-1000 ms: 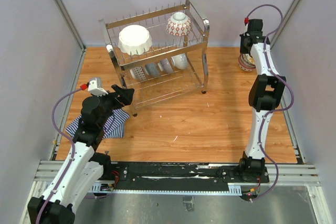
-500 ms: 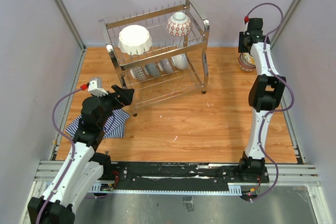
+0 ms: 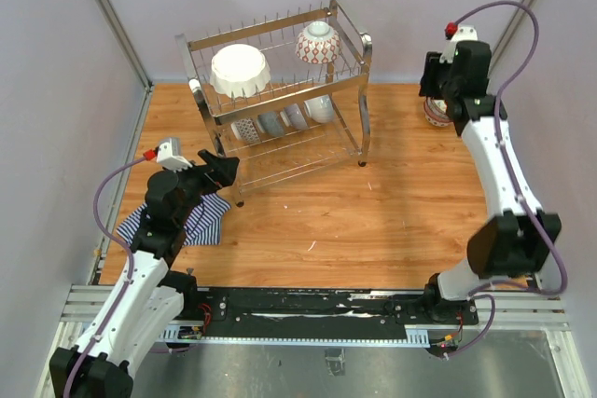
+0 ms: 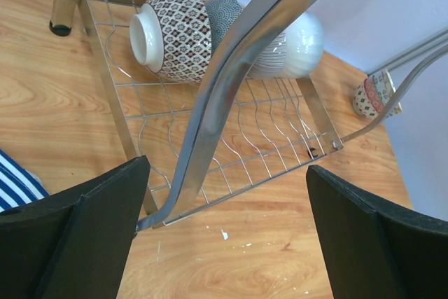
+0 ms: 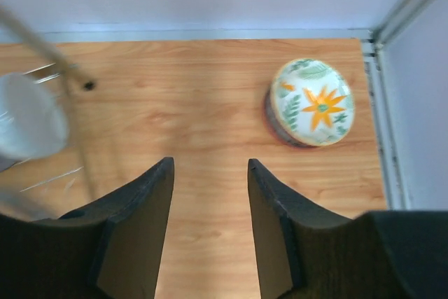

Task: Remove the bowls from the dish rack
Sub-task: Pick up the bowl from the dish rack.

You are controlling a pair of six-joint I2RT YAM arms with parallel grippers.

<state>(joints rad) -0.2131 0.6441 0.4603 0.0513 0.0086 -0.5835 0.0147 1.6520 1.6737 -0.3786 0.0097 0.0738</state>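
The chrome dish rack (image 3: 347, 82) stands at the back of the table. Its upper tier holds a large white scalloped bowl (image 3: 240, 70) and a red-lattice bowl (image 3: 318, 43). Several smaller bowls (image 3: 280, 120) stand on edge in the lower tier, among them a brown patterned bowl (image 4: 171, 33). A floral bowl (image 5: 312, 101) stands upright on the table at the far right. My right gripper (image 5: 210, 166) hovers open just left of it, touching nothing. By the rack's front-left leg (image 4: 231, 82), my left gripper (image 4: 227, 222) is wide open and empty.
A blue-white striped cloth (image 3: 187, 221) lies under my left arm near the left edge. Grey walls close in the table at the back and on both sides. The floral bowl (image 3: 436, 112) sits close to the right wall.
My right gripper has opened and let go of the floral bowl, which now rests on the table. The right arm has lifted and drawn back, its elbow swung low. The left arm has not moved.
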